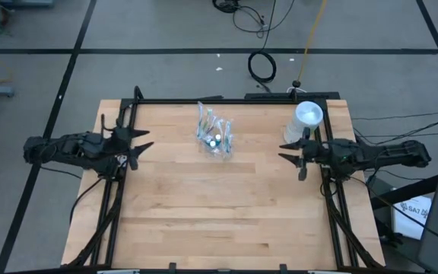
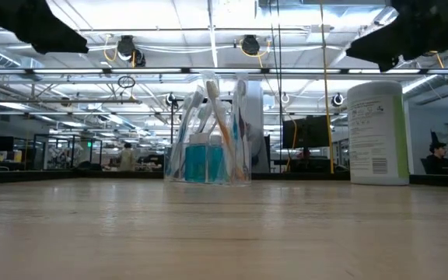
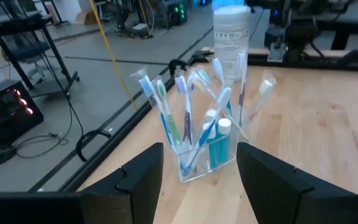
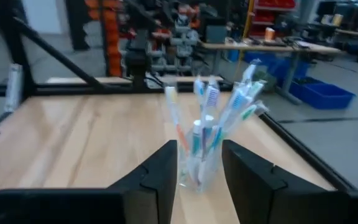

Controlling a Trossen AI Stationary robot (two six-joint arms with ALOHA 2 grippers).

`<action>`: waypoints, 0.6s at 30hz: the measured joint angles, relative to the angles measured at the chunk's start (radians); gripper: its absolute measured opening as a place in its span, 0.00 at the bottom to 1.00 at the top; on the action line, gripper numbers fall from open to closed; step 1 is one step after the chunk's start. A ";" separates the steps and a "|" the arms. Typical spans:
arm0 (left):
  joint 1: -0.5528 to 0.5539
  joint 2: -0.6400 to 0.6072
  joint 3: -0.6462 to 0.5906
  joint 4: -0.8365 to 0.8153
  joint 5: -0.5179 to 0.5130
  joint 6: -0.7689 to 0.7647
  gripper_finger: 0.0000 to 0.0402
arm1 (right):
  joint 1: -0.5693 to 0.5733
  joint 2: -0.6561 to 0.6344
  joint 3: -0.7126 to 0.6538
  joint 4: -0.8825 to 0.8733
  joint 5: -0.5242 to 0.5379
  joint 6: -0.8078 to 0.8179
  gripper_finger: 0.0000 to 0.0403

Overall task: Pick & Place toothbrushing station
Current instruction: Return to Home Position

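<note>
While both arms sit out at the sides, everything is gathered in one spot: the clear organizer (image 1: 214, 138) stands upright on the wooden table (image 1: 219, 221), in the upper middle of the overhead frame, well apart from either arm. It's packed, folks: blue, white and pink toothbrushes (image 3: 161, 109) stand in it handle-down, heads fanning out above the rim, and the teal bottles stand among them with white caps up. From table level the organizer (image 2: 208, 152) sits just left of centre, and its teal shows through the clear wall.

Over to the left gripper (image 1: 144, 146), at the table's left edge in the overhead frame, level with the organizer and pointing toward it. Its own camera shows the two dark fingers (image 3: 143, 177) spread wide, gripping nothing, the organizer (image 3: 207, 158) well ahead of them.

Mirror image on the other side: the right gripper (image 1: 286, 152) hovers near the table's right edge, fingers (image 4: 163, 171) apart and gripping nothing, the organizer (image 4: 197, 171) farther out in front.

One bystander: the tall white canister (image 1: 304, 120) stands upright in the upper right of the overhead frame, just beside the right gripper and apart from the organizer
</note>
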State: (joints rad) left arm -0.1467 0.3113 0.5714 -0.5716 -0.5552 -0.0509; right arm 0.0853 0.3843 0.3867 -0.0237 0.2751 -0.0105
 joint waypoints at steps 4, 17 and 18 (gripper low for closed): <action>0.000 -0.114 -0.070 0.039 -0.005 0.021 0.53 | 0.000 -0.131 -0.075 -0.006 -0.070 -0.006 0.29; 0.000 -0.304 -0.249 0.222 0.044 0.112 0.53 | 0.000 -0.373 -0.175 -0.065 -0.073 -0.008 0.28; 0.000 -0.301 -0.268 0.261 0.058 0.129 0.53 | 0.000 -0.371 -0.175 -0.063 -0.073 -0.007 0.28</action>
State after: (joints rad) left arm -0.1467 0.0100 0.3033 -0.3108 -0.4974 0.0783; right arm 0.0853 0.0132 0.2119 -0.0870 0.2018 -0.0171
